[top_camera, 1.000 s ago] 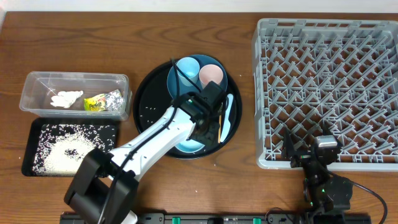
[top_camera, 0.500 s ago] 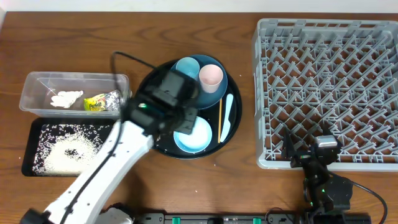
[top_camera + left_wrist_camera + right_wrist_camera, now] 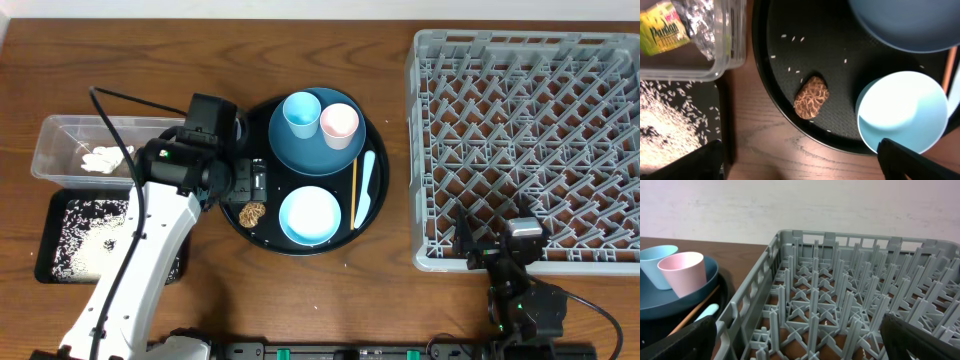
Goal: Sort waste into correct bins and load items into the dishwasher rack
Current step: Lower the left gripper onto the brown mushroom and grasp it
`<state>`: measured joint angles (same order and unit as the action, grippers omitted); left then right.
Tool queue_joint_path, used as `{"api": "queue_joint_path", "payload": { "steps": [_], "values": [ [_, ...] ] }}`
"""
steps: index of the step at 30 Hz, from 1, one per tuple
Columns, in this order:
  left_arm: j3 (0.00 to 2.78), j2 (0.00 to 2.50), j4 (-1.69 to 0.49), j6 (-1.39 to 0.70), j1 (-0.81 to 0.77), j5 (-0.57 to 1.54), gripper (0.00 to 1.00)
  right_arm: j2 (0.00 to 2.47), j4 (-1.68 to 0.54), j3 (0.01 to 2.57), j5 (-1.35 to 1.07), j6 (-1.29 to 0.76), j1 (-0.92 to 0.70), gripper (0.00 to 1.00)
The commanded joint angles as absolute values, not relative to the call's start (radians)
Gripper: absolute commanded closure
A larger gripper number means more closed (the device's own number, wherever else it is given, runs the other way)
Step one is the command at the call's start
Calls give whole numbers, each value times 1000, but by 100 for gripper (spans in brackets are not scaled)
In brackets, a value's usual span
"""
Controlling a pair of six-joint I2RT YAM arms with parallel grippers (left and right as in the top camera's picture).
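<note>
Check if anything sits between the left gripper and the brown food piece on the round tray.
Nothing visible does. The left gripper hangs open above the brown food piece, which lies on the round black tray. The pale-blue bowl sits apart to one side.

The table (image 3: 150,60) is brown wood with dark lines in it. Behind it stands a plain white wall (image 3: 790,205), a bit rough and patchy.

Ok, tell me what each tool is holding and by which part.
Nothing is held. The left tool is open and empty over the brown food piece; the right tool is open and empty by the dishwasher rack.
</note>
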<state>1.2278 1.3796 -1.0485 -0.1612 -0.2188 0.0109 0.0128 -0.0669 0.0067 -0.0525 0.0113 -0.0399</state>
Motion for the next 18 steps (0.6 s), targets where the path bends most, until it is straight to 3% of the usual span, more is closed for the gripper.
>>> {"api": "queue_joint_path", "payload": {
  "steps": [1, 4, 6, 18],
  "values": [
    [1181, 1415, -1037, -151, -212, -5, 12, 12, -71, 6, -49, 20, -45, 1],
    [1156, 1449, -1015, -151, -212, -4, 33, 12, -71, 6, -49, 20, -45, 1],
    [1137, 1475, -994, -151, -212, -4, 36, 12, -71, 6, -49, 20, -45, 1],
    [1097, 1657, -925, -151, -212, 15, 37, 12, -71, 6, -49, 20, -45, 1]
  ]
}}
